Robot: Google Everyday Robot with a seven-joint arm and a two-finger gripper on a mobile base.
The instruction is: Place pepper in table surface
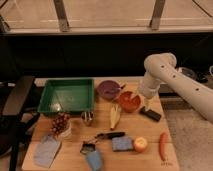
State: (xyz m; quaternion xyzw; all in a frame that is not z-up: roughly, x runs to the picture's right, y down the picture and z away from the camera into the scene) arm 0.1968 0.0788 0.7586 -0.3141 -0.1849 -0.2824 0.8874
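The white arm (170, 80) reaches in from the right of the frame, bends at its elbow and points down, with its claw (148, 104) just beside the orange bowl (129, 101). The claw is partly open. The pepper (163, 145) lies on the surface (142, 127) at lower right, well apart from the claw.

Single high view, angled down over the table surface (145, 128) from its near edge, hand (148, 103) right of centre

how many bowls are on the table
2. A purple bowl sits just right of the green tray; an orange bowl sits right of that, with the gripper close by its right side. No others appear hidden.
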